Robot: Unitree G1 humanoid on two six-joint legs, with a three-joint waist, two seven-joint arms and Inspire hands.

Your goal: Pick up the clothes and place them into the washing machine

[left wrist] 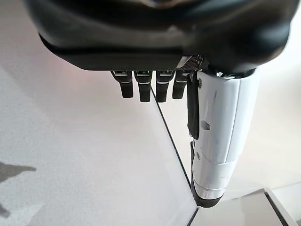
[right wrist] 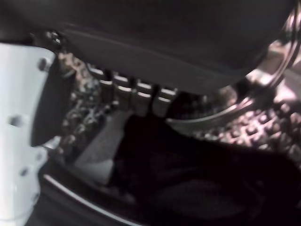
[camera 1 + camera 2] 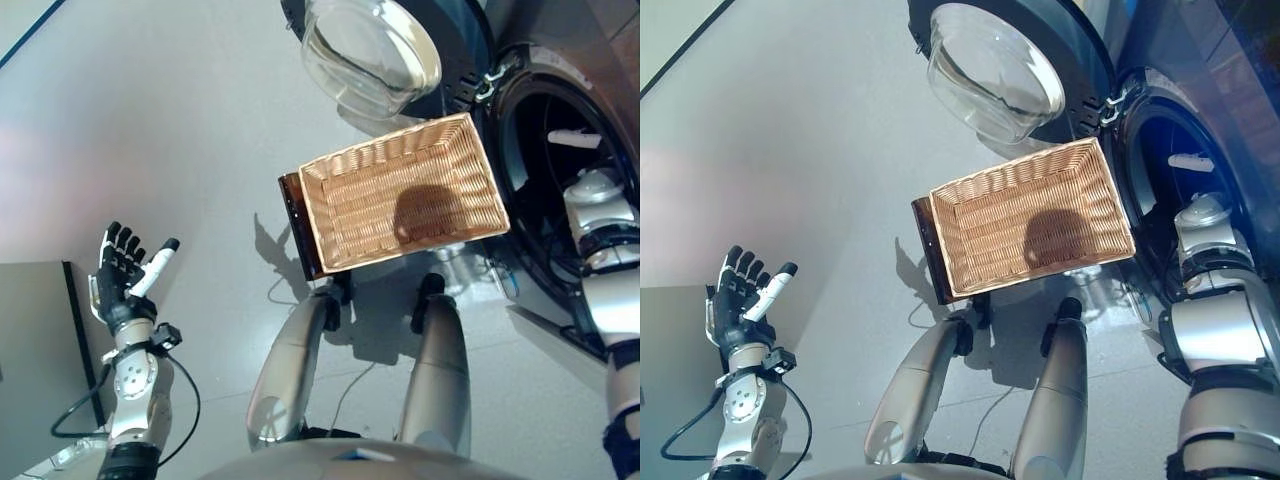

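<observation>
My right hand (image 2: pixel 141 56) is inside the dark round washing machine drum (image 3: pixel 1170 190), fingers straight above dark clothing (image 2: pixel 202 183). Left hand (image 3: pixel 122 275) open over floor. Woven wicker basket (image 3: pixel 400 190) empty.

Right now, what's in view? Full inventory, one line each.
Wicker basket: one, tan with a dark end panel, raised above the floor in front of the robot, nothing visible in it.
Washing machine: one, dark, ahead on the right, opening uncovered.
Washer door: one, clear glass bowl in a dark ring, swung open beyond the basket.
Dark garment: one, dark, inside the perforated metal drum, below the fingers.
Left robot hand: dark with a white thumb cover, open, held up at lower left, empty.
Right robot hand: inside the drum; grip unclear.
</observation>
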